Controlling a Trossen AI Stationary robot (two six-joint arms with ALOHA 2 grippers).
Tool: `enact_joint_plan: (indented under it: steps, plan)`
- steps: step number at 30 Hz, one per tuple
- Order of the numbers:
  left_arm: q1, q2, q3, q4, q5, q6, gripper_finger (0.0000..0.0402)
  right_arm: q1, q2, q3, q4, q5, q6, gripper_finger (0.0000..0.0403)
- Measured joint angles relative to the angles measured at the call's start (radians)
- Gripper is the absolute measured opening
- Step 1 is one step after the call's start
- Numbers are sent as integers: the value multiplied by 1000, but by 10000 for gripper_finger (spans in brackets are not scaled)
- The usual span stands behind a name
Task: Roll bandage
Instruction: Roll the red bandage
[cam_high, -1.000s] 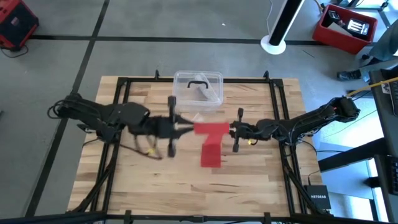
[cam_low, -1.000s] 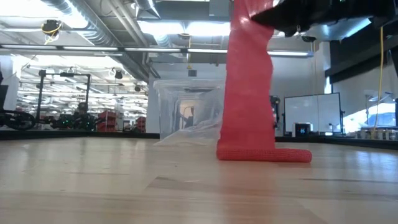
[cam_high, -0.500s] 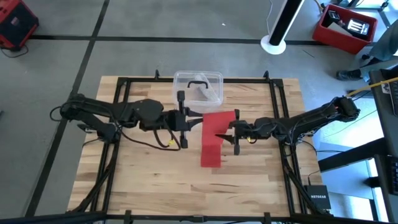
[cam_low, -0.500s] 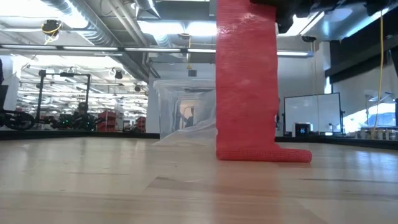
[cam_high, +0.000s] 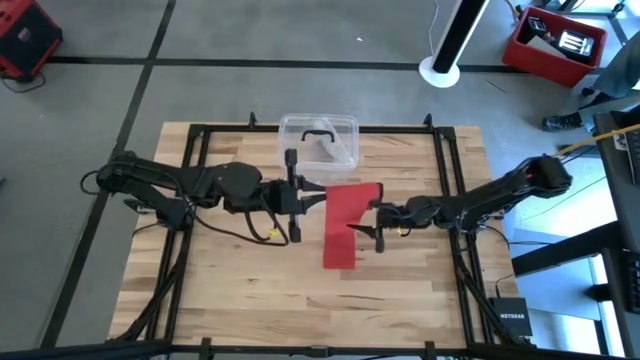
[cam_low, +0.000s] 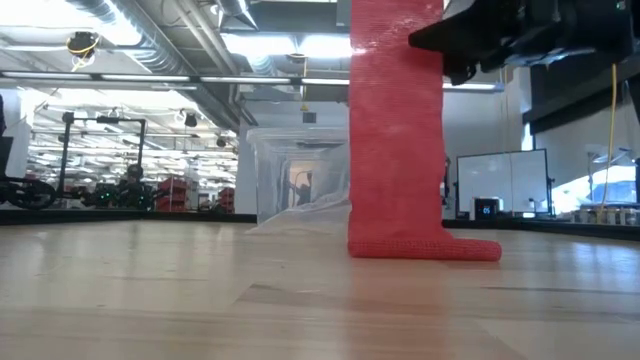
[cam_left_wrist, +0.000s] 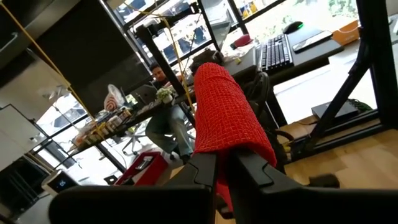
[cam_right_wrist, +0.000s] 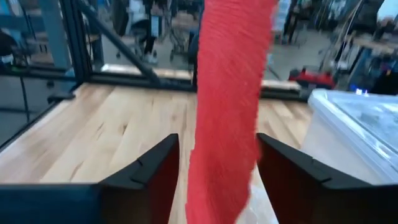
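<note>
- Red bandage (cam_high: 350, 212) sits mid-bench, one end lifted high, the rest hanging as a flat band down to the wood.
- Low view: bandage (cam_low: 396, 130) hangs straight and upright, its bottom end folded flat on the bench, tail pointing toward the picture's right.
- Left pincer (cam_high: 300, 197) is clamped tight on the bandage's upper end, at the strip's left edge, just in front of the clear box.
- Left wrist view: both dark fingers (cam_left_wrist: 199, 174) pinch the red mesh (cam_left_wrist: 227, 118), which bulges up between and above them.
- Right pincer (cam_high: 375, 228) is on the strip's right edge, lower down than the left one.
- Right wrist view: its fingers (cam_right_wrist: 152, 168) stand apart on either side of the bandage (cam_right_wrist: 230, 106), gaps visible on both sides, not gripping it.
- So right pincer: wide, straddling the strip, holding nothing.
- Clear plastic box (cam_high: 319, 141) with black handle sits at the far edge of the bench, behind the bandage; also seen behind the strip in the low view (cam_low: 295, 185).
- Wooden bench (cam_high: 230, 280) with black frame rails around it.
- Left wrist view shows a person (cam_left_wrist: 163, 121) seated at a desk in the room beyond.
</note>
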Motion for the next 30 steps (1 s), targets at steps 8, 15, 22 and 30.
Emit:
enact_joint_plan:
  steps: [8,15,22,30]
  plan:
    - [2,0,0,5,-1,-10,13,1,141,42,122,-25,-64,144]
    - [1,0,0,5,-1,-13,13,82,128,41,109,20,-102,17]
    - [30,0,0,-50,-72,48,13,306,37,134,-16,103,-115,8]
    - [92,6,-4,-121,-133,56,13,491,38,413,-354,215,-181,3]
